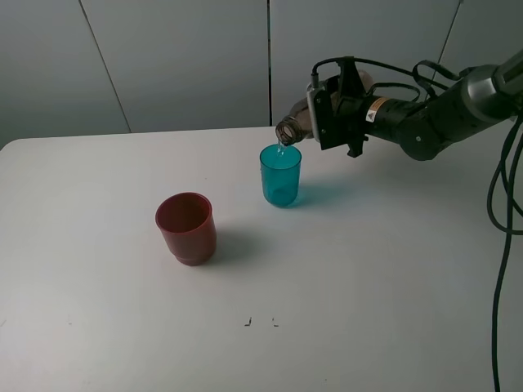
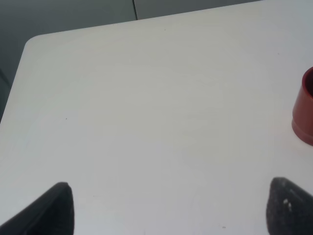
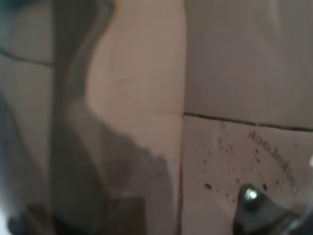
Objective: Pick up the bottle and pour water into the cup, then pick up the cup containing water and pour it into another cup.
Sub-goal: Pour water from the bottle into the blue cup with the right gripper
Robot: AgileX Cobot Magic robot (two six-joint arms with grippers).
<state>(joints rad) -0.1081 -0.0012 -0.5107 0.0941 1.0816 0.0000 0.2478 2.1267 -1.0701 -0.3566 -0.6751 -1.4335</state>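
Note:
My right gripper (image 1: 331, 114) is shut on the smoky grey-brown bottle (image 1: 291, 127), holding it tipped nearly level with its open mouth just over the rim of the teal cup (image 1: 280, 175). A thin stream of water falls from the mouth into that cup. In the right wrist view the translucent bottle (image 3: 98, 147) fills the picture, very close and blurred. The squat red cup (image 1: 187, 227) stands upright to the left and nearer the front; its edge (image 2: 305, 110) shows in the left wrist view. My left gripper (image 2: 171, 210) hangs open over bare table, holding nothing.
The white table (image 1: 368, 294) carries only the two cups. Small dark marks (image 1: 248, 321) lie near its front edge. Black cables (image 1: 502, 204) hang down at the far right. A grey panelled wall (image 1: 163, 57) stands behind the table.

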